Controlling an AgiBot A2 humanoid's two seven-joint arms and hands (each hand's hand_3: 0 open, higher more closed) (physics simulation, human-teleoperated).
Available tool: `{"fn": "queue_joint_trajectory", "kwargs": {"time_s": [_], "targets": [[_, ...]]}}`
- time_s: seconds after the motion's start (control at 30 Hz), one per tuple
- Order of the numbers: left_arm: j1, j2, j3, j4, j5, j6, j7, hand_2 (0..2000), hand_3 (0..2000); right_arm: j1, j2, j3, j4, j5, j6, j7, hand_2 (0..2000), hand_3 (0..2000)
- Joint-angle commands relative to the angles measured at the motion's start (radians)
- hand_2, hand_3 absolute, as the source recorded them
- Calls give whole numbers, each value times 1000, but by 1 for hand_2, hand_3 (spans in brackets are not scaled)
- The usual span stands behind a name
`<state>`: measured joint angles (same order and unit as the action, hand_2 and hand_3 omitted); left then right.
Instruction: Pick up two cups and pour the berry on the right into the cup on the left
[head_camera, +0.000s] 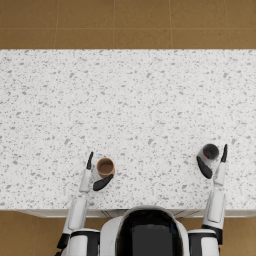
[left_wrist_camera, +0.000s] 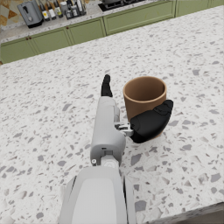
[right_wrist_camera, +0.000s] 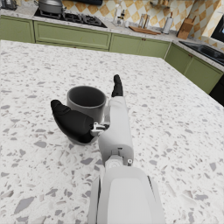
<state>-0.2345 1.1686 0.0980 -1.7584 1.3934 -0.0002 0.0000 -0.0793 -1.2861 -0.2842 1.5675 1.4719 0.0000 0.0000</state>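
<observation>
Brown cup (head_camera: 105, 167): upright on the worktop (head_camera: 130, 110), near its front edge, left of centre. Left robot hand (head_camera: 95, 174) was open round it, thumb clear of the wall, fingers along the near side; cup not yet lifted, by appearance.

Grey cup (head_camera: 209, 152): upright, well apart to the right, a red berry (head_camera: 207, 156) inside. Right robot hand (head_camera: 214, 161) was open round it likewise.

Pour would run right to left across the gap, both cups' axes vertical.

Obscured: berry not visible in the right wrist view; contact under the fingers could not be judged.
</observation>
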Motion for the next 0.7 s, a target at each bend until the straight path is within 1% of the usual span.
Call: {"fn": "queue_joint_trajectory", "kwargs": {"time_s": [0.03,0.3,0.53,0.7], "targets": [[12,7,23,23,0,0,0,0,0,38,6,21,-60,0,0,0,0,0],[35,32,22,75,0,-3,0,0,0,88,1,13,-192,0,0,0,0,0],[43,49,22,71,0,-9,0,0,0,124,-5,29,-234,0,3,0,0,0],[53,63,29,75,0,-7,0,0,0,161,-9,37,-288,0,18,0,0,0]]}}
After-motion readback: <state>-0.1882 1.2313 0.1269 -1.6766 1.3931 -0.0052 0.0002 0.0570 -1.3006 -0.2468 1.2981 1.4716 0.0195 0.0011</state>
